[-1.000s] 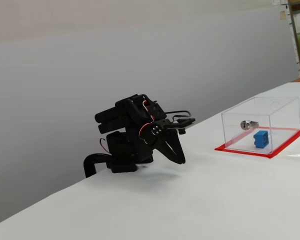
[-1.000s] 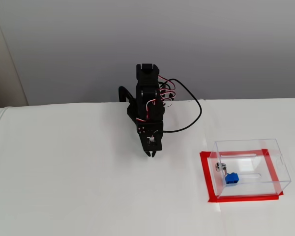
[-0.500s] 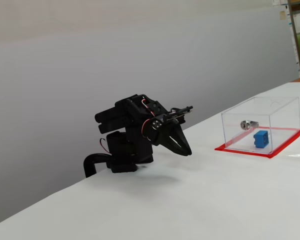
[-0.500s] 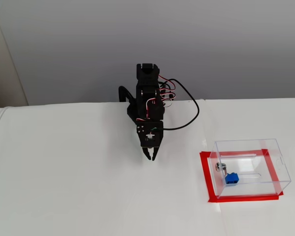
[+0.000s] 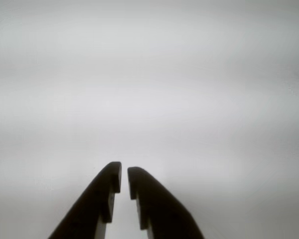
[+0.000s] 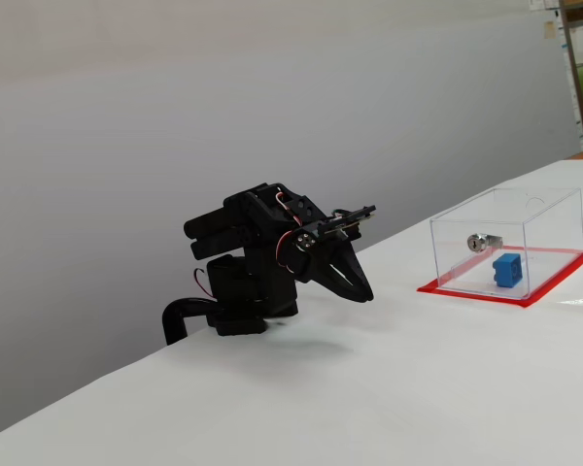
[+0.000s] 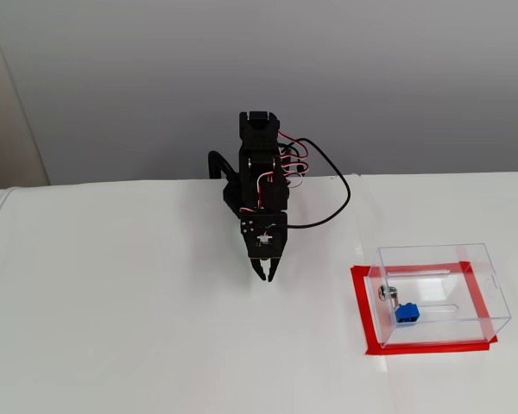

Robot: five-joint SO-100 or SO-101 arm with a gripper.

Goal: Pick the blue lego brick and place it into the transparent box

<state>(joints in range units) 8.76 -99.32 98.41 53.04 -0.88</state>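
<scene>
The blue lego brick (image 6: 506, 270) lies inside the transparent box (image 6: 528, 219), near the silver lock (image 6: 478, 242) on its wall. In the other fixed view the brick (image 7: 406, 313) sits at the box's (image 7: 440, 259) left side on the red base. My black gripper (image 6: 362, 294) is folded back near the arm's base, well to the left of the box, pointing down just above the table. It also shows in the fixed view from the front (image 7: 264, 276). In the wrist view the gripper (image 5: 124, 172) is empty, its jaws almost touching with a thin slit between them.
The white table (image 7: 112, 328) spreads around the arm. A black cable (image 7: 337, 194) loops to the right of the arm. A grey wall (image 6: 175, 97) stands behind the table. Red tape (image 7: 360, 302) frames the box's foot.
</scene>
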